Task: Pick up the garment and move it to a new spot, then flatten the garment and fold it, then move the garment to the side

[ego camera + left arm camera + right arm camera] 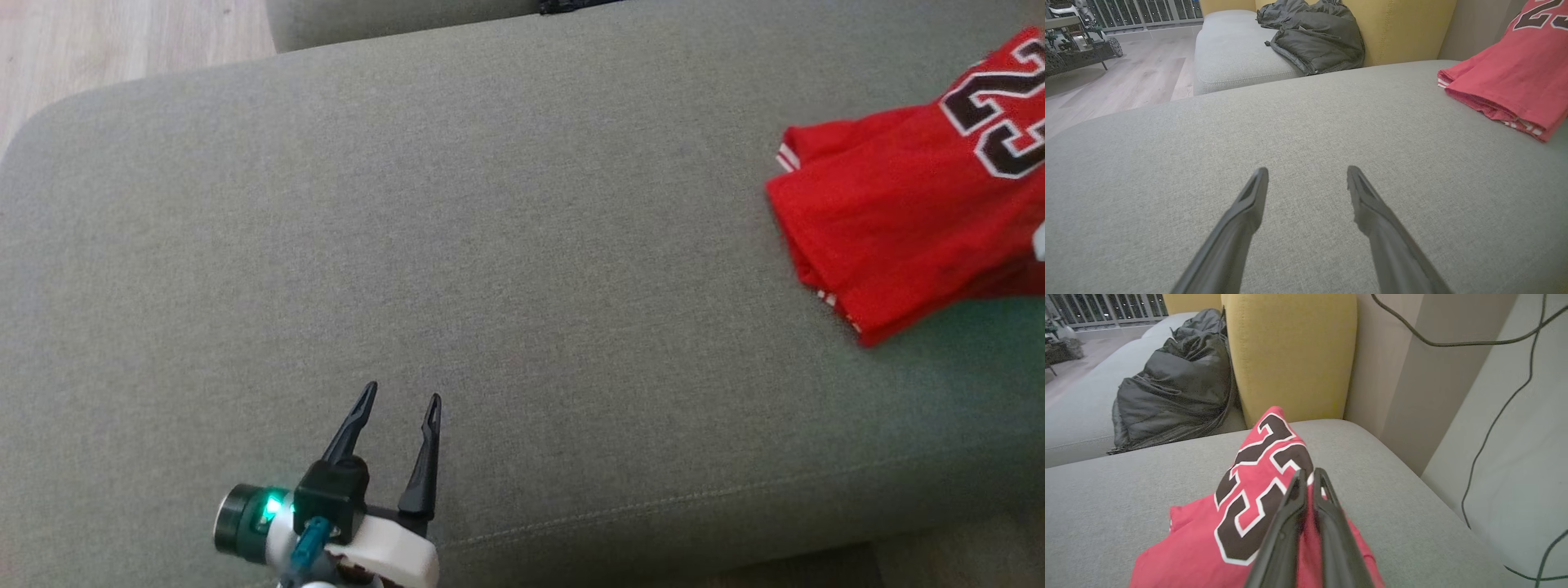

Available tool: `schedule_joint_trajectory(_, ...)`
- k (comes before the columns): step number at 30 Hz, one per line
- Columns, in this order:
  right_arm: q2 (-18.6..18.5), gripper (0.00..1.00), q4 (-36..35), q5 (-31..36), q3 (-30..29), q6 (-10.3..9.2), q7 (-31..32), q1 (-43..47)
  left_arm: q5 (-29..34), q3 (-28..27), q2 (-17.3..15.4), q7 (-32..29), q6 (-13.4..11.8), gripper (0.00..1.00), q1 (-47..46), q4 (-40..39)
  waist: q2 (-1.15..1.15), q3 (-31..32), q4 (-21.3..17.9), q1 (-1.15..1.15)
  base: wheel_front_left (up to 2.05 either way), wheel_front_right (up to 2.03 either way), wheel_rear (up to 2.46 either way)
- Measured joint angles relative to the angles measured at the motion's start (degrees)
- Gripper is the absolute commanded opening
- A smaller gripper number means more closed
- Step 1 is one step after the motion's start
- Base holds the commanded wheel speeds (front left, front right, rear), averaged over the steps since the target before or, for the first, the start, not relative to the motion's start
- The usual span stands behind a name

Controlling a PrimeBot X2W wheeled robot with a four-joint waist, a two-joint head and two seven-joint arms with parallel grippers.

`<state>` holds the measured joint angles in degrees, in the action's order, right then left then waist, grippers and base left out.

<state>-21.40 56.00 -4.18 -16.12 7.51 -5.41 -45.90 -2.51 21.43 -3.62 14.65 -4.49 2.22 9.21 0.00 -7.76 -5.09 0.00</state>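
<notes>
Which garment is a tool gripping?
The red numbered jersey, pinched by the shut right tool; the dark grey padded jacket lies untouched beside the yellow cushion.

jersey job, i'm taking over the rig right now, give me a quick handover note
Left gripper: open, holding nothing, over bare cushion.
Right gripper: shut on the jersey, pinching one part up; the rest lies at the cushion's right end.
Done: jersey looks folded, with layers stacked at its edge.
Left: probably move it aside, set it down, release.
</notes>
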Motion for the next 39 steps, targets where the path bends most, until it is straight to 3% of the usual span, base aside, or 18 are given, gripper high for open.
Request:
schedule_joint_trajectory(1, 0.0, 1.0, -0.3, 1.2, -1.5, 0.0, 0.1, 0.0, 0.0, 0.0, 0.0, 0.0, 0.0, 1.0, 0.0, 0.0, 0.0, -0.1, 0.1, 0.0, 0.0, 0.0, 0.0)
schedule_joint_trajectory(5, 0.9, 1.0, -3.8, 6.4, -6.3, 0.0, 0.1, 0.5, 0.0, -0.1, 0.0, 0.0, -0.4, 1.0, -0.3, -1.2, 0.0, -0.3, 0.9, 0.0, 0.0, 0.0, 0.0)
schedule_joint_trajectory(9, 5.6, 1.0, -9.6, 9.4, -7.3, 0.0, 0.1, 2.7, -0.3, -0.5, 0.1, 0.0, -1.1, 1.0, -0.6, -2.4, 0.0, -0.1, 1.8, 0.0, 0.0, 0.0, 0.0)
schedule_joint_trajectory(13, 11.9, 1.0, -15.2, 8.5, -4.2, 0.0, 0.1, 8.7, -1.7, -1.9, 0.2, 0.0, -2.3, 1.0, -0.6, -4.2, 0.0, 1.0, 2.5, 0.0, 0.0, 0.0, 0.0)
schedule_joint_trajectory(17, 15.7, 1.0, -21.3, 6.3, 1.0, 0.0, -1.1, 18.1, -4.5, -2.7, 0.3, 0.0, -3.4, 1.0, -0.4, -6.5, 0.0, 2.5, 3.7, 0.0, 0.0, 0.0, 0.0)
schedule_joint_trajectory(24, 18.2, 1.0, -29.1, 0.9, 6.9, 0.0, -7.3, 30.7, -7.7, -3.7, 0.3, 0.0, -4.1, 1.0, 0.6, -8.7, 0.0, 5.1, 5.4, 0.0, 0.0, 0.0, 0.0)
schedule_joint_trajectory(27, 18.4, 1.0, -34.3, 1.6, 9.0, 0.0, -8.8, 35.2, -7.4, -3.8, 0.3, 0.0, -4.2, 1.0, 1.9, -8.6, 0.0, 6.5, 6.2, 0.0, 0.0, 0.0, 0.0)
schedule_joint_trajectory(32, 18.6, 1.0, -46.5, 0.5, 10.0, 0.0, -9.1, 42.1, -7.1, -4.6, 0.3, 0.0, -4.6, 1.0, 3.3, -8.6, 0.0, 7.7, 7.3, 0.0, 0.0, 0.0, 0.0)
schedule_joint_trajectory(39, 18.9, 1.0, -52.4, -1.0, 9.4, 0.0, -9.1, 49.6, -5.8, -5.4, 0.3, 0.0, -4.5, 1.0, 3.9, -8.0, 0.0, 8.4, 7.9, 0.0, 0.0, 0.0, 0.0)
